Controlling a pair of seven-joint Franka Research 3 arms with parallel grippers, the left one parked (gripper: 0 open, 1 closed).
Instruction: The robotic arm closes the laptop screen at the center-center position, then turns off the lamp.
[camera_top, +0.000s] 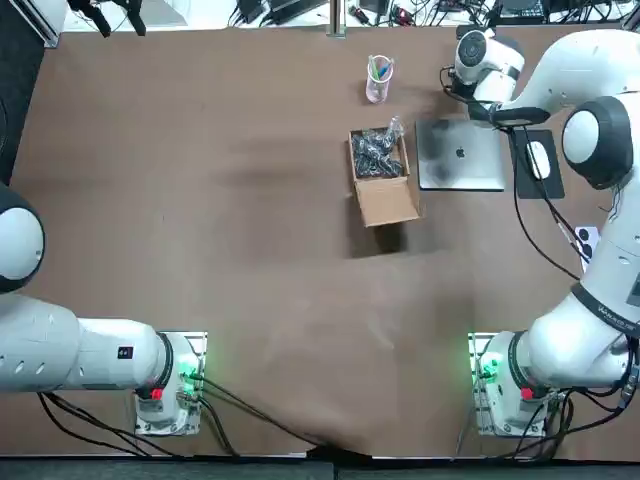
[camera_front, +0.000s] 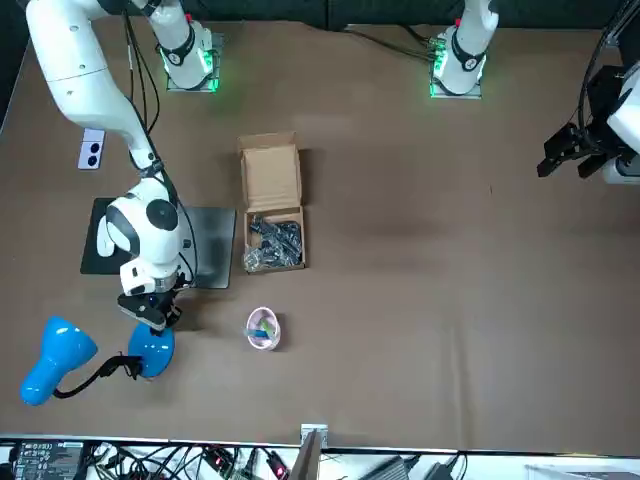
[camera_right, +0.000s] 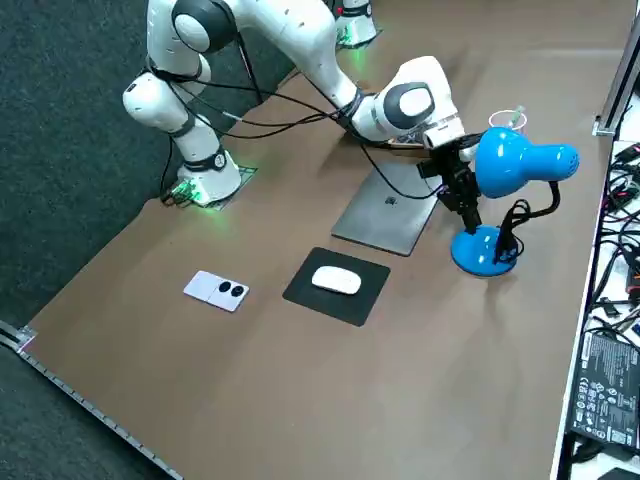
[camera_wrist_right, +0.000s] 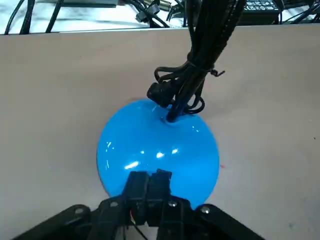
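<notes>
The grey laptop (camera_right: 388, 212) lies shut and flat on the brown surface (camera_right: 300, 400); the right gripper (camera_right: 467, 211) points down just over the base of the blue lamp (camera_right: 515, 162), which stands just beside the laptop; a white mouse (camera_right: 336, 281) sits on a black pad (camera_right: 356, 300); a small white device (camera_right: 216, 290) lies near the pad.

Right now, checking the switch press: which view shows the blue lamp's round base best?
The right wrist view: the blue round lamp base fills it, the shut pincer at its edge. The right side view shows it beside the pincer, the front view small and partly covered; the top view hides it.
</notes>
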